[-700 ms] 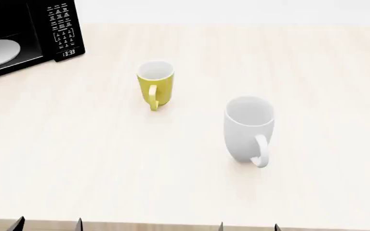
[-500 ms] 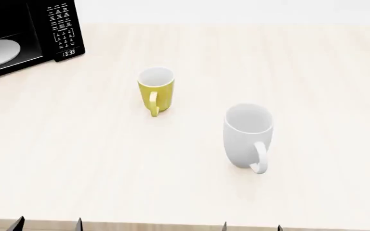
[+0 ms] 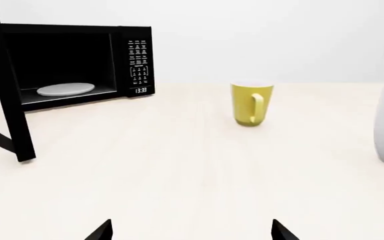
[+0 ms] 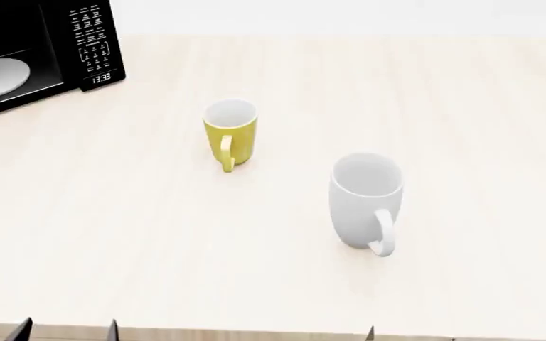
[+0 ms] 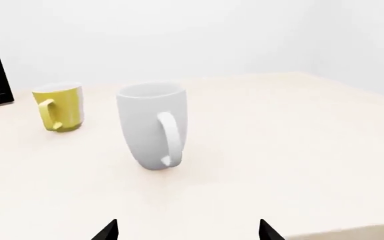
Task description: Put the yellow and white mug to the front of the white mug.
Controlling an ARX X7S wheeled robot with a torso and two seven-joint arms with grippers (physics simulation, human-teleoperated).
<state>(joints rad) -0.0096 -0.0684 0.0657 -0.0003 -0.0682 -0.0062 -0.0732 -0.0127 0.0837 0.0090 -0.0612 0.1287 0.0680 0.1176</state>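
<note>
yellow and white mug (image 4: 229, 133) upright mid-table, far-left of white mug (image 4: 365, 201), apart | bare top near side | microwave (image 4: 28, 53) far-left corner | L+R grippers spread wide, holding nothing

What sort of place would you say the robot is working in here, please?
Probably a simulated kitchen counter: a black microwave with its door open and a plate inside, plus a yellow and white mug and a white mug on a pale wooden countertop.
</note>
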